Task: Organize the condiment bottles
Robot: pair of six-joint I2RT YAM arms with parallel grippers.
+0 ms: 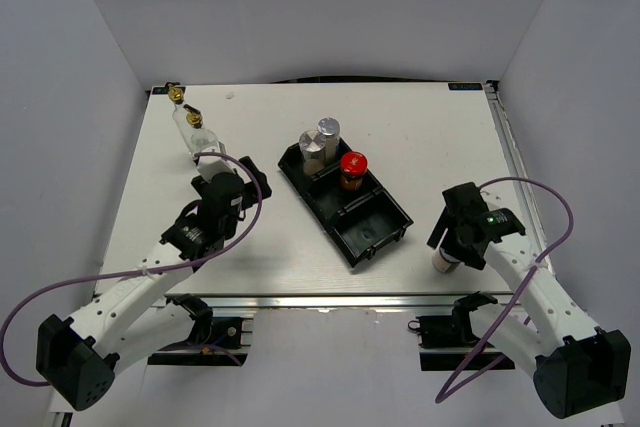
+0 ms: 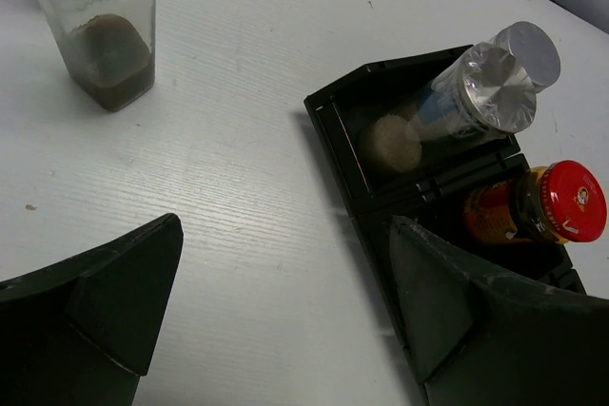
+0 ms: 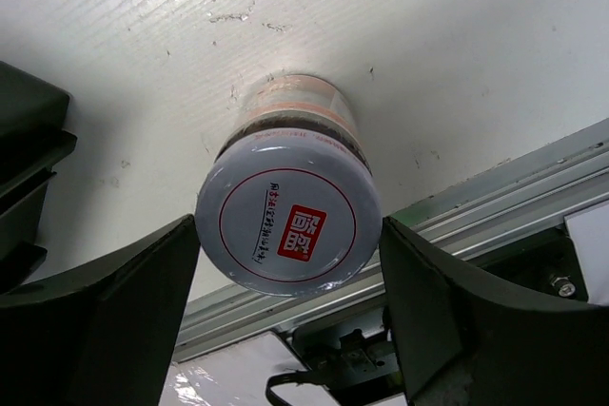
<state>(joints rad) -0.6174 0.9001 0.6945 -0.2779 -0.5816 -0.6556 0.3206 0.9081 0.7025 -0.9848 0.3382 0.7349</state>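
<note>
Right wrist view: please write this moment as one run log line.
right end effector: astride small jar, grip unclear | left end effector: open, empty | tray: two shakers, red-capped jar

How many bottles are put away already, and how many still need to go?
Done: two silver-capped shakers and the red-capped jar stand in the black tray. Under way: the right gripper straddles the white-lidded jar on the table. Still to do: two glass bottles at the table's far-left corner; the left gripper is open and empty.
</note>
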